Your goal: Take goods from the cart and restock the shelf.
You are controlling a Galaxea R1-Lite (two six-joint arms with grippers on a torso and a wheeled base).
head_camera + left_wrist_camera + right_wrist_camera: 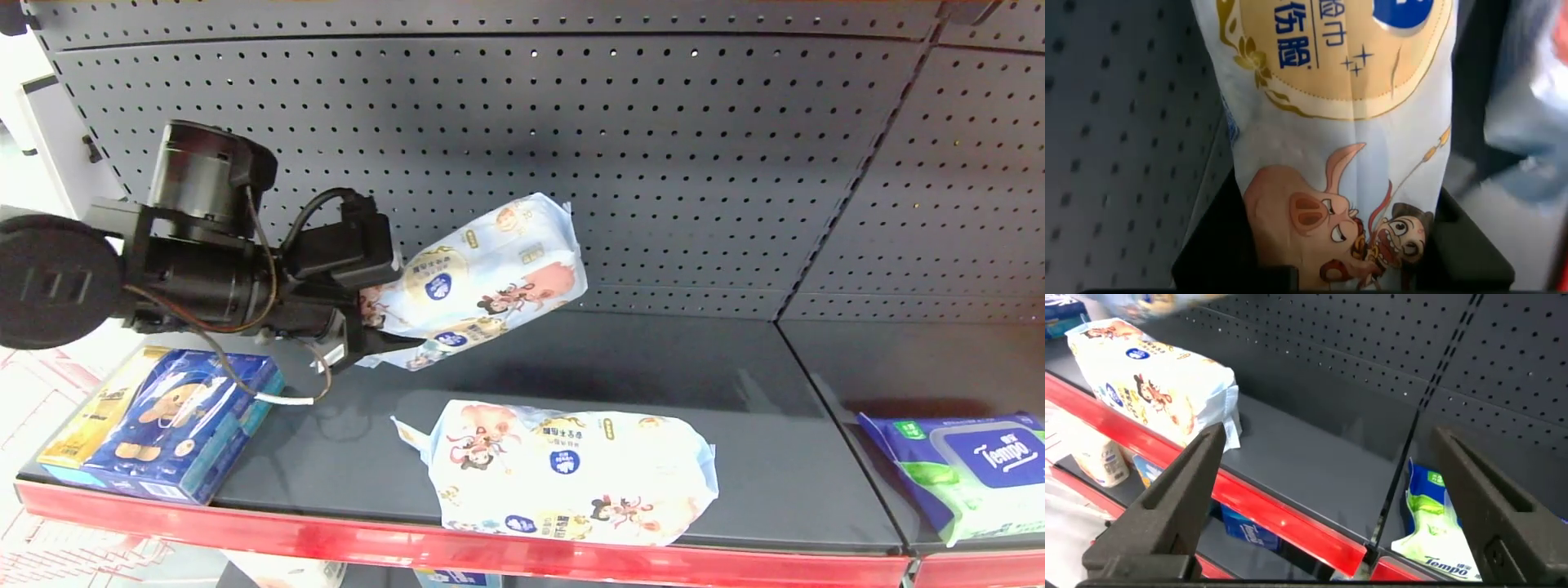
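a dark grey metal shelf (653, 384) with a red front lip carries, at its left front, a blue cartoon-bear tissue pack (175, 425) with a yellow panel (90, 416), a white cartoon-printed soft pack (563, 474) lying mid-front, and a blue-and-green wipes pack (963, 474) on the right section.

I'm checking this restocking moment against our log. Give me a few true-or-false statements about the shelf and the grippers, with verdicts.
1. The left gripper is shut on a tissue pack, holding it tilted in the air over the shelf. True.
2. The right gripper is shut on a pack. False: it is open and holds nothing.
3. A second pack with the same print lies flat near the shelf's front edge. True.
4. The blue box lies at the shelf's right end. False: it lies at the left end; a wet-wipes pack lies to the right, past the divider.
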